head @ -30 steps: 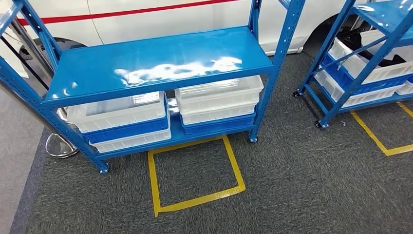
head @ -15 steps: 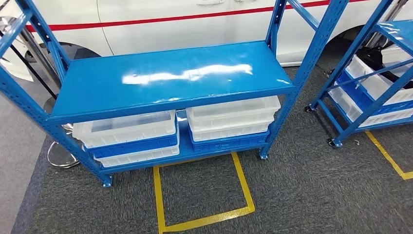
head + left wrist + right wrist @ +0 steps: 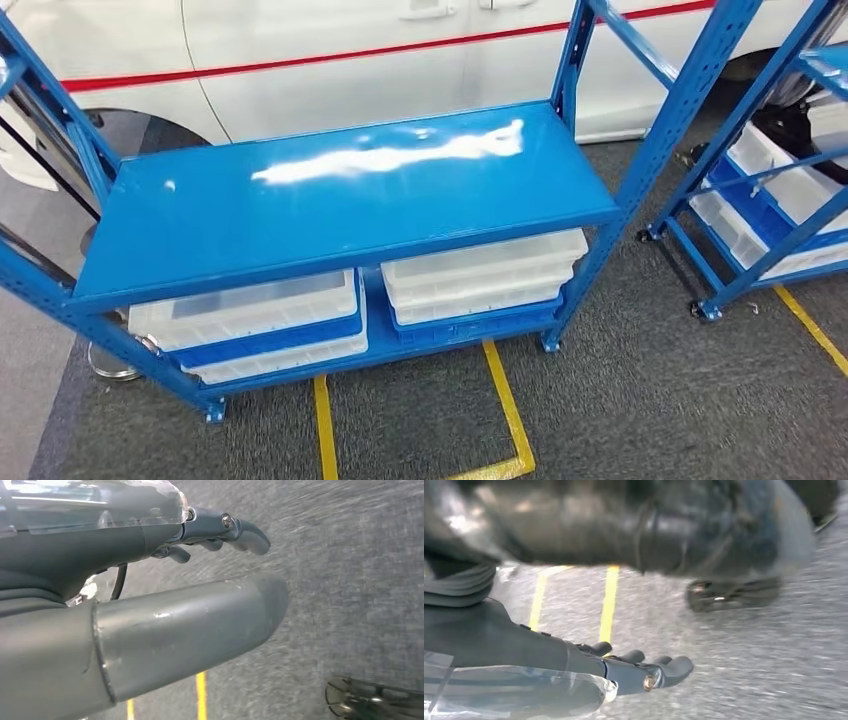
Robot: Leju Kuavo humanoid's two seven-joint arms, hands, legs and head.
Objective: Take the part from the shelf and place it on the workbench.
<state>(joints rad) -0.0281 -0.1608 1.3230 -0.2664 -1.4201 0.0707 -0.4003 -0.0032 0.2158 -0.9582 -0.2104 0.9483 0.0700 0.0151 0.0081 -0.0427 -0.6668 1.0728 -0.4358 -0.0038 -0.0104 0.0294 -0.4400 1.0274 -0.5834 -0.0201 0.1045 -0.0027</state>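
A blue metal shelf (image 3: 350, 200) stands in front of me in the head view, and its glossy middle board is bare. On the lowest board sit stacked white and blue bins, one stack on the left (image 3: 250, 315) and one on the right (image 3: 480, 275); I cannot see what is inside them. No part is visible on the shelf. My left hand (image 3: 165, 605) hangs over grey carpet with its fingers (image 3: 245, 532) stretched out and nothing in it. My right hand (image 3: 574, 665) also hangs over the carpet, its fingers (image 3: 664, 672) extended and holding nothing.
A second blue rack (image 3: 770, 190) with white bins stands to the right. A white car (image 3: 350, 50) with a red stripe is parked behind the shelf. Yellow tape (image 3: 505, 400) marks a square on the carpet in front. A round metal base (image 3: 105, 362) sits at the shelf's left foot.
The whole picture has shifted: the camera has moved closer to the shelf, so it looks larger and the yellow square slides off the bottom edge. Nothing on the shelf has moved.
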